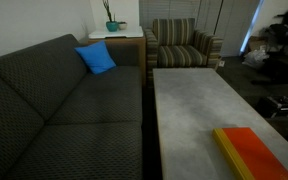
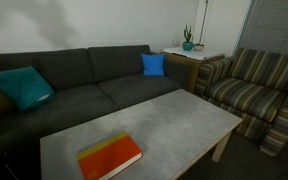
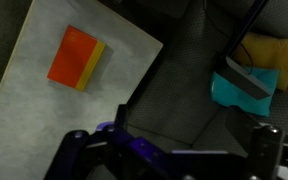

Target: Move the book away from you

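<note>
The book [image 1: 254, 152] is flat, with an orange-red cover and a yellow edge. It lies near a corner of the grey low table [image 1: 194, 100] and shows in both exterior views [image 2: 110, 156]. In the wrist view the book [image 3: 76, 57] lies on the table [image 3: 34, 115], far from my gripper [image 3: 172, 135]. The gripper hangs high over the dark sofa seat, with its two fingers wide apart and nothing between them. The arm shows in neither exterior view.
A dark grey sofa [image 2: 94, 80] runs along the table. It carries a blue cushion [image 1: 96, 58], a teal cushion [image 3: 246, 88] and a yellow cushion [image 3: 269, 48]. A striped armchair [image 2: 254, 85] and a side table with a plant [image 2: 189, 45] stand past the table's far end.
</note>
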### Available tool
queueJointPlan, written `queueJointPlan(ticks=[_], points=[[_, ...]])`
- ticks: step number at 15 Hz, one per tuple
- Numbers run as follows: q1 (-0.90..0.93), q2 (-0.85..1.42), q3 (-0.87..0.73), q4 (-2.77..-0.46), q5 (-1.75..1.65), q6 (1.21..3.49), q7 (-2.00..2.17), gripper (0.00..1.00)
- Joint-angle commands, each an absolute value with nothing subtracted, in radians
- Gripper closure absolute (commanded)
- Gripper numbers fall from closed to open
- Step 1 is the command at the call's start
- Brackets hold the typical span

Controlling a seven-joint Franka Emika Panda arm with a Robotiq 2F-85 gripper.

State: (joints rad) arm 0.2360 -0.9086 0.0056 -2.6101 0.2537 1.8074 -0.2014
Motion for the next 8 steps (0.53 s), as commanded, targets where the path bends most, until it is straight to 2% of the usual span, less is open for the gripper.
queueJointPlan(ticks=[1,8], points=[[0.226,-0.827,-0.025,-2.673,0.256,1.882,-0.288,0.0],[0.227,-0.61,-0.065,-2.743,0.252,2.0,-0.384,0.0]])
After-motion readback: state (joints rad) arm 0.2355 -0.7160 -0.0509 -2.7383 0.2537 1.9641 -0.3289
